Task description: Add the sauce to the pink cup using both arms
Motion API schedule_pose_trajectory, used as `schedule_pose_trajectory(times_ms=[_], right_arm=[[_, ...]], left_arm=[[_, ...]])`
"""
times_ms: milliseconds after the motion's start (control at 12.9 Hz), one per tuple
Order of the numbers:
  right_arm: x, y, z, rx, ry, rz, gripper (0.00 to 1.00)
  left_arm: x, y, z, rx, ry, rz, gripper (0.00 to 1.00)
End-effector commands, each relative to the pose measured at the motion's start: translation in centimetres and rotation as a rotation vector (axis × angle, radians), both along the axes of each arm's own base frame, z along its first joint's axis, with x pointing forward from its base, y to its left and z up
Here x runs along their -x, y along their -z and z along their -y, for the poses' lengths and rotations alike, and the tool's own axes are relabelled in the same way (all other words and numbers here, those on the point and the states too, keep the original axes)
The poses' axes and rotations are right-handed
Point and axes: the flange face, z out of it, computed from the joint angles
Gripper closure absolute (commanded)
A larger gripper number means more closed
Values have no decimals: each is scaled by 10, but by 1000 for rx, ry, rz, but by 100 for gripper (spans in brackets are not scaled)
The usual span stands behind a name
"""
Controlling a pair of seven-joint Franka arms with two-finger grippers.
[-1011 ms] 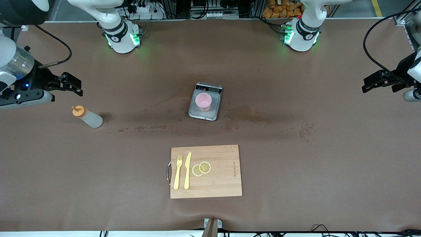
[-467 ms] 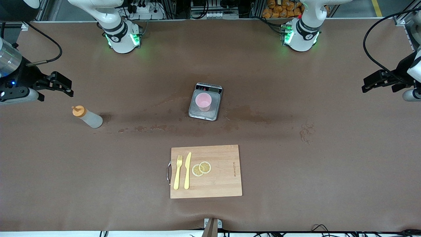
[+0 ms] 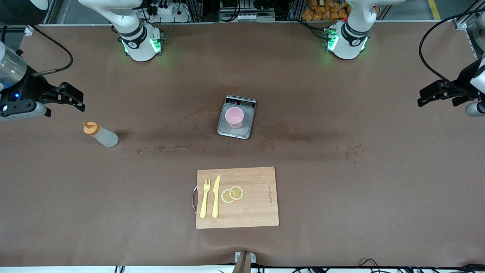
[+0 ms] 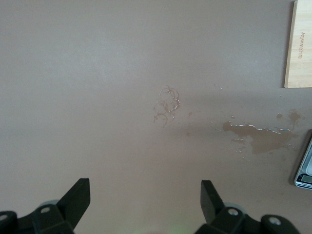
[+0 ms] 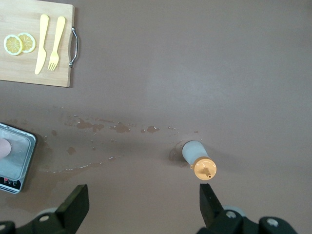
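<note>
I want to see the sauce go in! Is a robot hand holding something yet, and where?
Nothing is held. The right hand hangs open over the table near the sauce bottle; the left hand waits open at its end.

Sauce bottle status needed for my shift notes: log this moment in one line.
sauce bottle: upright, untouched | pink cup: on scale | right gripper: open, above bottle | left gripper: open, waiting
</note>
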Motion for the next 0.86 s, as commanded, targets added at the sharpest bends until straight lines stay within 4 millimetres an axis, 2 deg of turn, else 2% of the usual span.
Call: schedule_pose_trajectory(times_ms=[0,778], right_arm=[[6,-5,-1,26,-18,5,0],[5,-8,-1,41,-23,25,0]], left_arm=[[3,-9,-1,-19,8,9,0],[3,-21,2,-17,-3,35,0]])
